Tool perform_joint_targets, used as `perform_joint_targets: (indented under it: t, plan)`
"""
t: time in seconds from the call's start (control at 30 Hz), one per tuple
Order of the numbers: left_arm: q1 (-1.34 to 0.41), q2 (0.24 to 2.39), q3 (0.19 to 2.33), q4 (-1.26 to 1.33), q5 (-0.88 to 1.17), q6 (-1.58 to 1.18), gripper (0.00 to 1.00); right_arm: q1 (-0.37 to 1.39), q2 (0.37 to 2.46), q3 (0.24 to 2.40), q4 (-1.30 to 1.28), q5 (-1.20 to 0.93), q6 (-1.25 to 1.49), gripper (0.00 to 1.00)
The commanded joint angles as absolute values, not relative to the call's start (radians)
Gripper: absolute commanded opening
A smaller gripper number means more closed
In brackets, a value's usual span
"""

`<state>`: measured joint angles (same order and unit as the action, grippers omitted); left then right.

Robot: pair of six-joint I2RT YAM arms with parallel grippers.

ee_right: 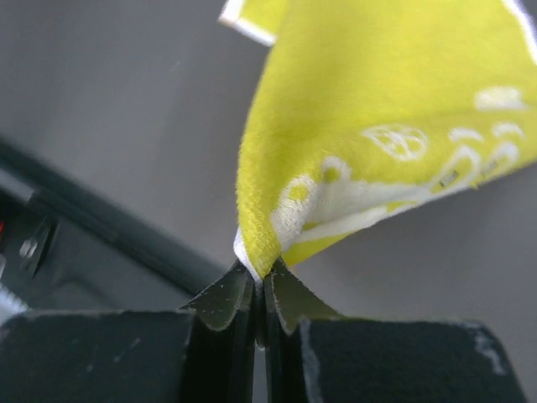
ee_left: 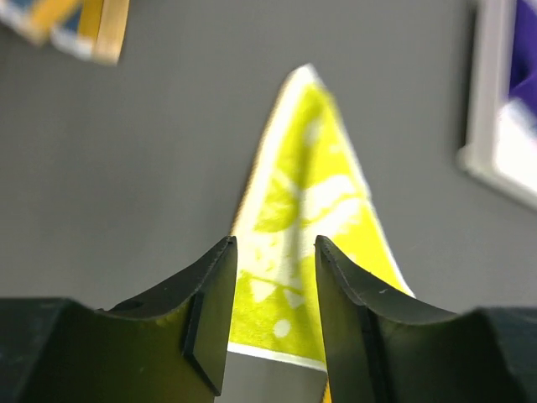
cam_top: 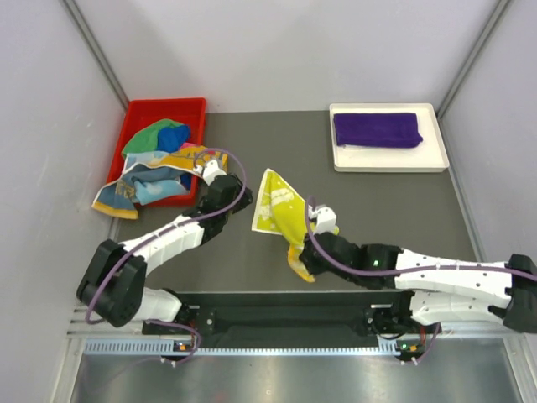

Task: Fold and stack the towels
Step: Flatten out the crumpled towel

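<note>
White-shelled left arm and right arm had black joints, a purple cable ran along each, matte black fingers tapered to wedge tips, small green light glowed on the right forearm.

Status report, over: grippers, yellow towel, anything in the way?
Right gripper shut on yellow towel corner, towel held up. Left gripper open, empty, facing it. Purple towel folded in white tray. No obstruction seen.
</note>
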<state>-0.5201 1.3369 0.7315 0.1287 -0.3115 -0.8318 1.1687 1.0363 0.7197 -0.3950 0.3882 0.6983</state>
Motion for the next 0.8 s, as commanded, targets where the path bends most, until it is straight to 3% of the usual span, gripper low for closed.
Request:
perform_joint_targets:
  t: [0.0, 0.07, 0.17, 0.2, 0.3, 0.4, 0.43, 0.63, 0.77]
  plan:
    - [-0.56, 1.38, 0.706, 0.072, -0.342, -0.934, 0.46, 1.33, 1.063, 0.765, -0.437, 0.495, 0.837, 0.06]
    - [-0.577, 1.411, 0.719, 0.005, -0.354, -0.96, 0.45, 1.394, 1.107, 0.791, -0.416, 0.492, 0.818, 0.12]
    - [-0.595, 1.43, 0.721, 0.005, -0.334, -0.966, 0.44, 1.394, 1.132, 0.821, -0.426, 0.497, 0.764, 0.3]
    - [-0.601, 1.434, 0.726, -0.035, -0.328, -0.969, 0.43, 1.382, 1.138, 0.834, -0.426, 0.495, 0.741, 0.4]
    - [-0.624, 1.442, 0.747, -0.104, -0.324, -0.976, 0.45, 1.316, 1.128, 0.871, -0.431, 0.465, 0.654, 0.55]
    - [-0.65, 1.43, 0.759, -0.166, -0.374, -0.982, 0.56, 1.169, 1.12, 0.896, -0.41, 0.39, 0.566, 0.56]
    - [-0.655, 1.433, 0.762, -0.178, -0.374, -0.985, 0.59, 1.046, 1.124, 0.906, -0.394, 0.303, 0.52, 0.54]
    - [-0.748, 1.491, 0.827, -0.311, -0.474, -1.051, 0.61, 0.708, 1.356, 1.093, -0.279, 0.05, 0.374, 0.52]
    - [-0.799, 1.552, 0.876, -0.382, -0.518, -1.121, 0.59, 0.603, 1.608, 1.245, -0.189, -0.099, 0.341, 0.53]
